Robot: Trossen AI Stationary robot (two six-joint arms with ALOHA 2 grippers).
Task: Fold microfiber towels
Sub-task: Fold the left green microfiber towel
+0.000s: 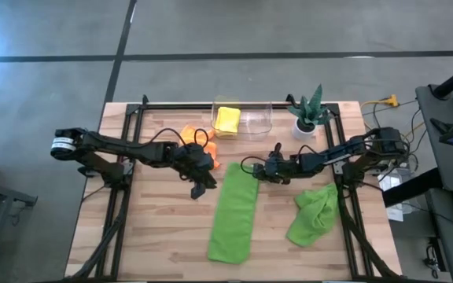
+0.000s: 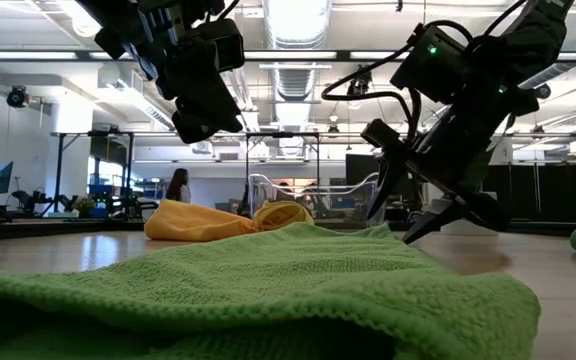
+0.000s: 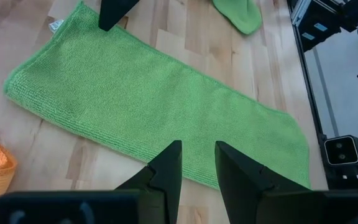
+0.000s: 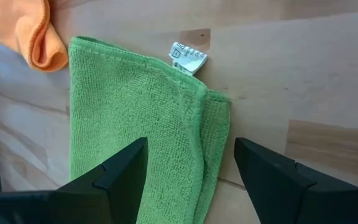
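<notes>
A lime green towel [image 1: 234,212], folded in two lengthwise into a long strip, lies flat on the wooden table; it also shows in the left wrist view [image 3: 148,106] and the right wrist view [image 4: 135,112]. Its white label [image 4: 188,57] sticks out at the far end. My right gripper [image 1: 262,169] is partly open, low over that far end [image 4: 191,162]. My left gripper [image 1: 203,187] is open a little, raised above the strip's left side [image 3: 197,165]. A second lime green towel [image 1: 314,214] lies crumpled at the right. An orange towel [image 1: 199,141] lies bunched at the far left. A yellow towel [image 1: 226,119] sits in a clear box. My right gripper's lower fingertip [image 2: 408,238] stands right at the green towel's far end [image 2: 368,240], slanting down from the table's right. I cannot tell whether it touches the cloth.
A clear plastic box [image 1: 254,119] and a spiky green plant in a white pot [image 1: 309,114] stand at the table's far edge. Black frame rails [image 1: 124,157] run along both sides. Bare wood [image 1: 148,228] lies left of the strip.
</notes>
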